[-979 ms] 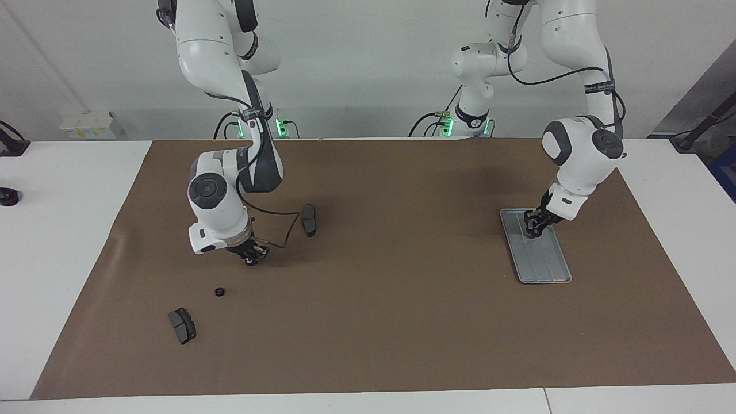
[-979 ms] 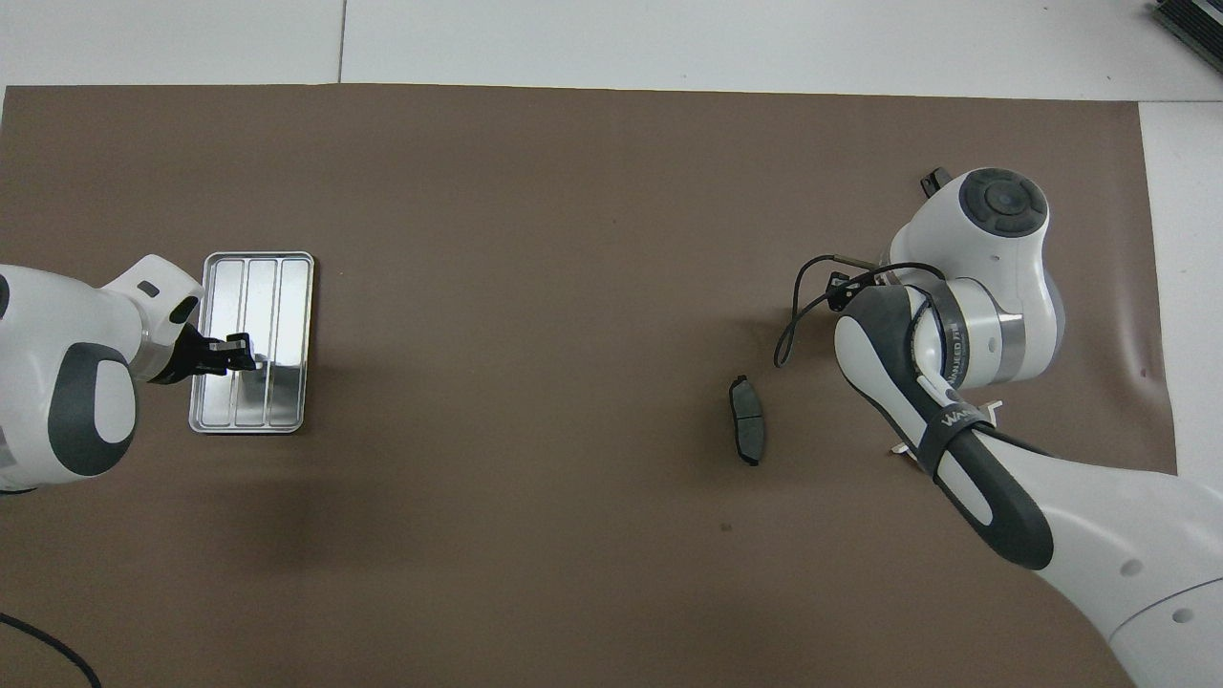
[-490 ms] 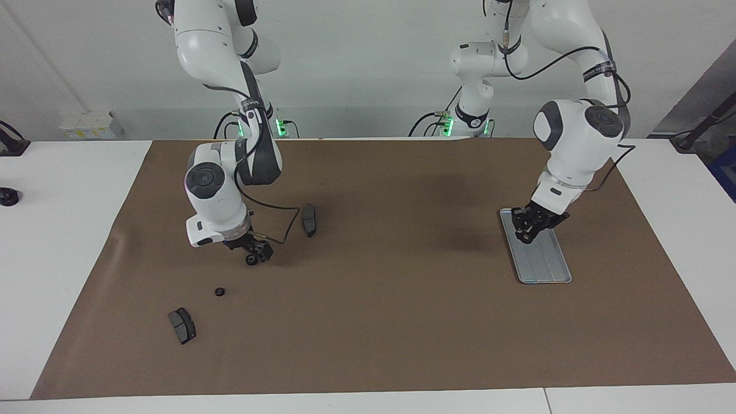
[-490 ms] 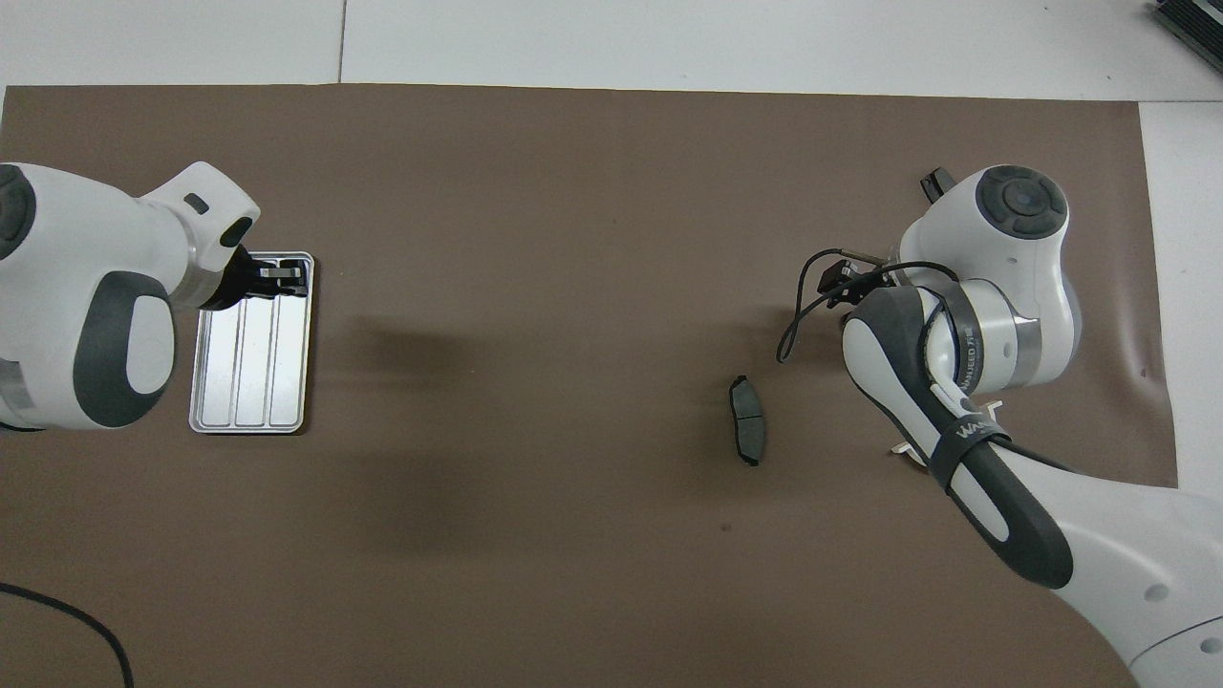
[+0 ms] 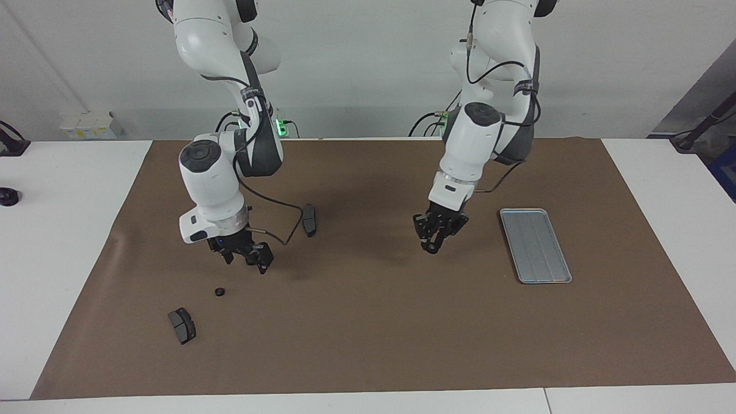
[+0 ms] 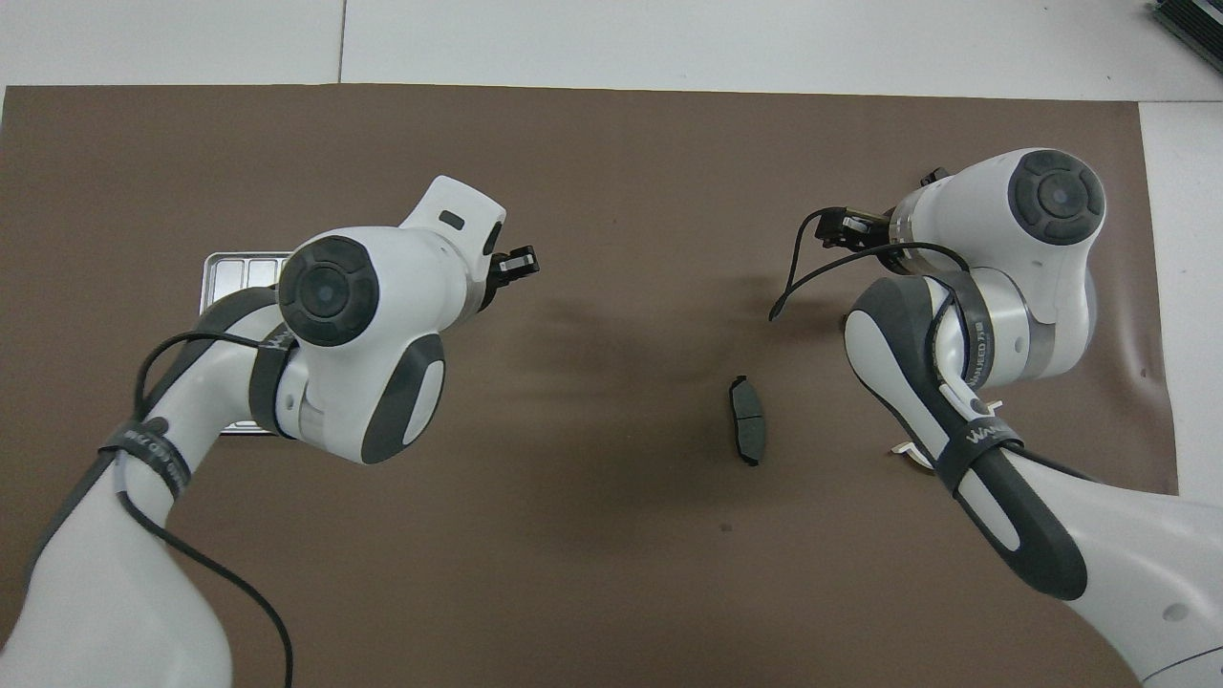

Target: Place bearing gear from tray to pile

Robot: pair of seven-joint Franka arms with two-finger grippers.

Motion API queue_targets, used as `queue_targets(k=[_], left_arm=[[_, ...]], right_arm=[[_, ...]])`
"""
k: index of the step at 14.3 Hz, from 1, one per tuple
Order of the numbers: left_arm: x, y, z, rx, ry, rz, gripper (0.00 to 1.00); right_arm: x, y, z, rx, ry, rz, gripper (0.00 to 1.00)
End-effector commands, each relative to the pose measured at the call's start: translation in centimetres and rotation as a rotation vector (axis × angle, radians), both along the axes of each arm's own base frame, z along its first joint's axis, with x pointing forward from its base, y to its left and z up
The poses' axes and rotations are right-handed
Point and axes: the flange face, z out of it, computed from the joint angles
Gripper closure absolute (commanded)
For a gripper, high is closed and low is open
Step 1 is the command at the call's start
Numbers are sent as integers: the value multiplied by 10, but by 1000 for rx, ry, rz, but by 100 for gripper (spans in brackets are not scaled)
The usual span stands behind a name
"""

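The silver ribbed tray (image 5: 536,246) lies at the left arm's end of the mat with nothing in it; my left arm partly covers it in the overhead view (image 6: 239,272). My left gripper (image 5: 432,244) (image 6: 521,260) is up over the bare mat between the tray and the pile, shut on a small dark bearing gear. The pile holds two dark brake pads (image 5: 309,219) (image 5: 181,325), a small black gear (image 5: 219,291) and a white bracket (image 6: 903,447) mostly hidden under my right arm. My right gripper (image 5: 248,257) hovers over the pile.
The brown mat (image 5: 368,333) covers the table. One brake pad (image 6: 746,420) lies toward the mat's middle. A cable loops from my right wrist (image 5: 282,224) just above the mat. A small black object (image 5: 8,197) sits on the white table off the mat.
My left gripper rose off the tray and swung toward the middle of the mat, toward the pile. My right gripper lifted slightly and turned over the pile.
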Motion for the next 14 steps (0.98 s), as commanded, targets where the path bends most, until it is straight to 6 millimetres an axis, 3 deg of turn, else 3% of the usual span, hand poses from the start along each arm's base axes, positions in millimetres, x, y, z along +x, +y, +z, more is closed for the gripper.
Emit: queue_targets(k=[1, 5, 7, 9, 10, 11, 12, 14], left_arm=[[16, -70, -40, -41, 7, 21, 100], [6, -88, -64, -26, 5, -18, 100], [-13, -117, -113, 22, 28, -80, 100], [-7, -120, -105, 30, 40, -78, 97], [-5, -119, -104, 35, 48, -77, 69], [-6, -119, -103, 38, 46, -80, 9], [-4, -118, -101, 40, 43, -78, 0], [0, -105, -78, 55, 58, -70, 0]], right_arm=[[7, 11, 2, 19, -71, 40, 0], [4, 45, 3, 30, -95, 78, 0], [2, 54, 3, 31, -95, 91, 0], [0, 60, 3, 31, -96, 100, 0], [0, 68, 5, 36, -111, 111, 0], [-4, 89, 7, 45, -132, 135, 0], [-5, 96, 8, 50, -136, 132, 0], [-11, 116, 8, 58, -135, 145, 0]])
